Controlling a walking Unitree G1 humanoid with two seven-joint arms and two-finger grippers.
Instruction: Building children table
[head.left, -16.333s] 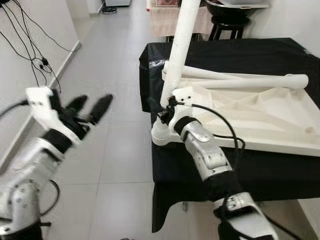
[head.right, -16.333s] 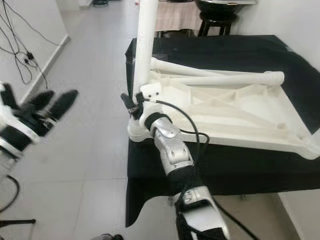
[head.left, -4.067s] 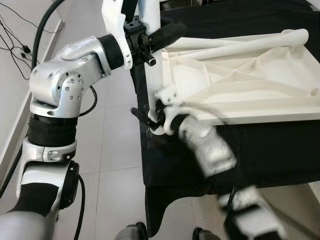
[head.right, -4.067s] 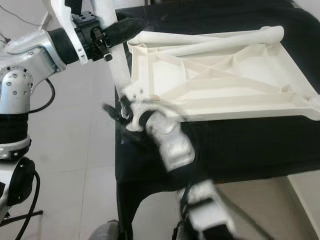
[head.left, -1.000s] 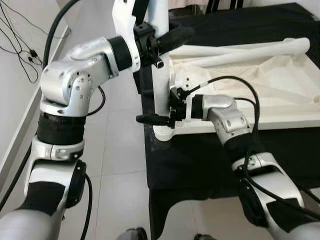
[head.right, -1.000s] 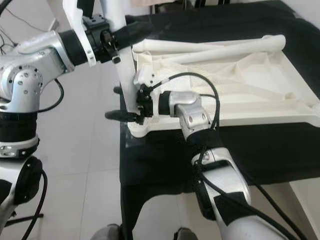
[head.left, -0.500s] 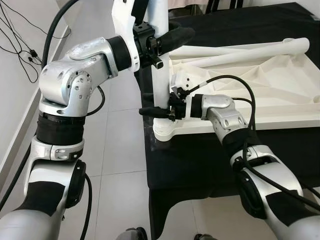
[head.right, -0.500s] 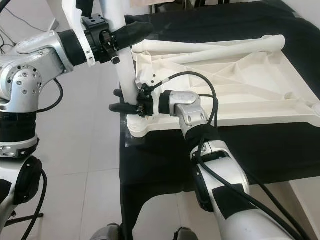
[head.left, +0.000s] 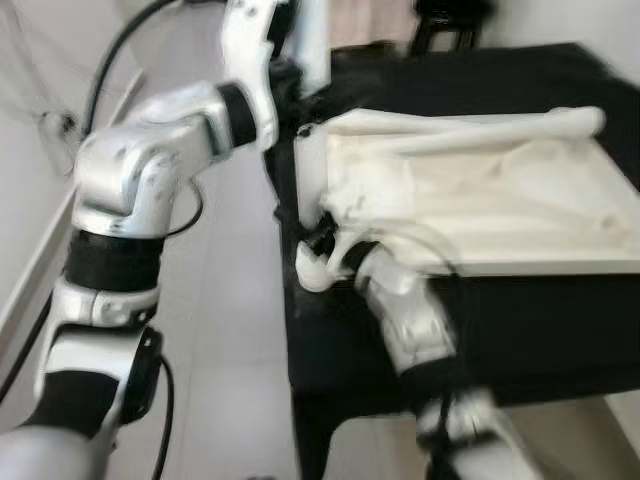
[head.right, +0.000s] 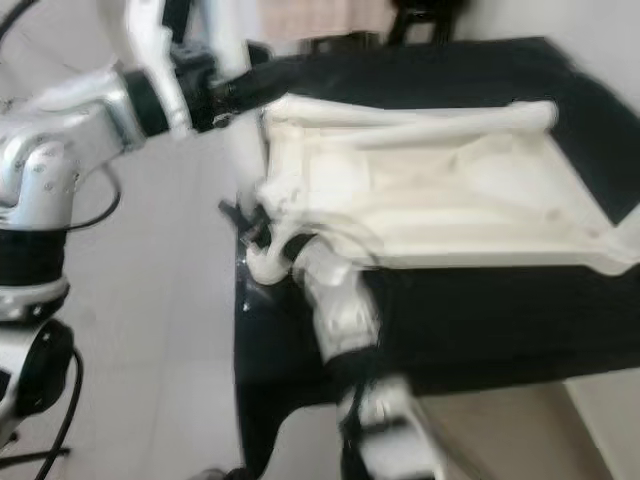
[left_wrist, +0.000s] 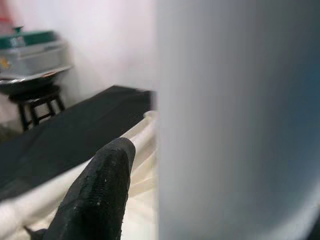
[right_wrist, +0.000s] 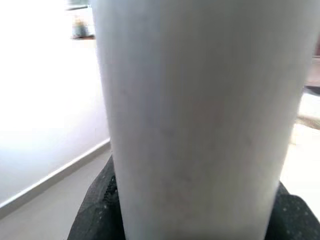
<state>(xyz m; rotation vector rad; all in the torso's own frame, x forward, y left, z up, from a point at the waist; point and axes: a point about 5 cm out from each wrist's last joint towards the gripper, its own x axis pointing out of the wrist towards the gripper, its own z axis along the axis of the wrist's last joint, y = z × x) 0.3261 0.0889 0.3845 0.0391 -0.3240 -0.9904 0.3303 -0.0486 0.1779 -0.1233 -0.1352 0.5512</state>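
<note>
- left eye view, blurred: white tabletop (head.left: 500, 215) lies upside down on a black-draped table (head.left: 560, 310), one white leg (head.left: 312, 150) upright at its near-left corner.
- left gripper (head.left: 290, 85) is open around the leg high up.
- right wrist view: right gripper (head.right: 255, 225) grasps the leg low, black fingers (right_wrist: 95, 210) flanking it.

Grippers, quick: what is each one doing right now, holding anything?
Left gripper: open around the upright white table leg, high up.
Right gripper: shut on the same leg near its base, by the corner of the upturned tabletop.
</note>
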